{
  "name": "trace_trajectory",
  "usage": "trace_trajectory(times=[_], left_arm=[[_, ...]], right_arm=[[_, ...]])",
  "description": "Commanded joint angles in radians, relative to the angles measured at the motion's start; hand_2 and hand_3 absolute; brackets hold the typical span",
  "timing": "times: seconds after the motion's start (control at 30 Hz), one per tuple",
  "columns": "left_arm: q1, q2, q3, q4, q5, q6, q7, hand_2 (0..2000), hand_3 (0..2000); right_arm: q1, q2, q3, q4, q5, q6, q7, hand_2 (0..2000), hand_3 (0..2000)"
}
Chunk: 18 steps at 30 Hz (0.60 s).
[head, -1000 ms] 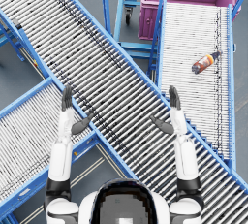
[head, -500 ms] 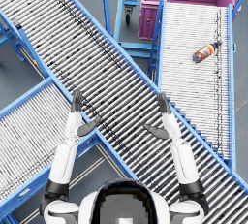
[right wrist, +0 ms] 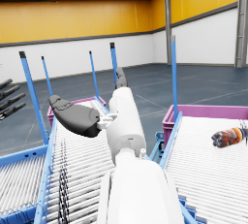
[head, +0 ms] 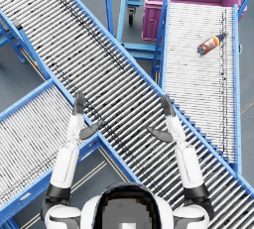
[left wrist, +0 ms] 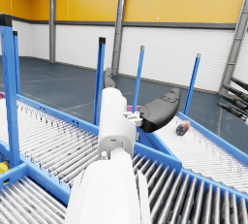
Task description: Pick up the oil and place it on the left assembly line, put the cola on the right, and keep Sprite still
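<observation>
Orange-banded and dark at both ends, a bottle (head: 210, 44) is seen lying on its side on the rollers of the right conveyor (head: 198, 94). It is placed toward the far end of that line, near the purple bin (head: 155, 22) and close to the outer blue rail. Whether it is the oil, the cola or the Sprite cannot be told from the frames. In the right wrist view the same bottle is shown flat on the rollers, with the bin behind it.

The left robot hand (head: 79, 117) is held released, with its fingers stretched straight and its thumb spread to the side; nothing is held in it. It is raised at the near left edge of the middle conveyor (head: 114, 84), just beside the blue rail that parts that line from the left conveyor (head: 30, 134).

The right robot hand (head: 170, 121) is likewise released, with fingers straight, thumb spread inward and nothing held. It is raised over the rollers of the middle conveyor, near the rail on the right side.

The two thumbs are turned toward each other, and the hands are kept apart. The bottle is well apart from both of them and is touched by neither.
</observation>
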Motion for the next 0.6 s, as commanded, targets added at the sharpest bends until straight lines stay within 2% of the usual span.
trace_trajectory(times=[0.03, 0.6], left_arm=[[0.000, 0.000, 0.000, 0.000, 0.000, 0.000, 0.000, 0, 0], [0.000, 0.000, 0.000, 0.000, 0.000, 0.000, 0.000, 0, 0]], right_arm=[[0.000, 0.000, 0.000, 0.000, 0.000, 0.000, 0.000, 0, 0], [0.000, 0.000, 0.000, 0.000, 0.000, 0.000, 0.000, 0, 0]])
